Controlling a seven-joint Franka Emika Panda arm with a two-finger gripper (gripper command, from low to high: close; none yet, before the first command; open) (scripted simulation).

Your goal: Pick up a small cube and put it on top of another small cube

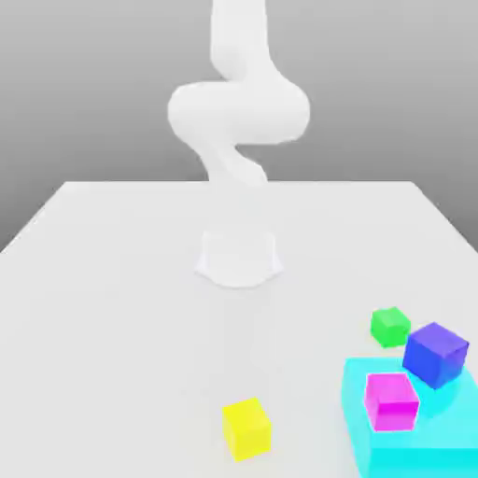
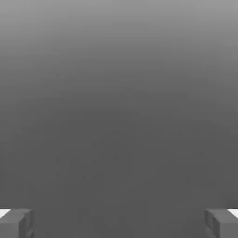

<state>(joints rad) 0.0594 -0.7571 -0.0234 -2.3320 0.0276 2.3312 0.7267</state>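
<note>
The small bright green cube (image 1: 390,326) rests on the white table towards the exterior view's right, just behind a large cyan block (image 1: 439,439). A magenta cube (image 1: 391,400) stands on top of that block. A yellow cube (image 1: 246,428) lies alone on the table near the front. In the exterior view the white arm (image 1: 238,103) rises out of the picture and the hand is hidden. In the hand view my gripper (image 2: 119,224) is open, its two grey fingertips (image 2: 16,223) far apart with only grey background between them. No cube shows there.
A dark blue cube (image 1: 435,354) sits at the cyan block's far edge, close to the green cube. The arm's round base (image 1: 238,257) stands at the table's middle. The white table (image 1: 112,327) stretches to the exterior view's left.
</note>
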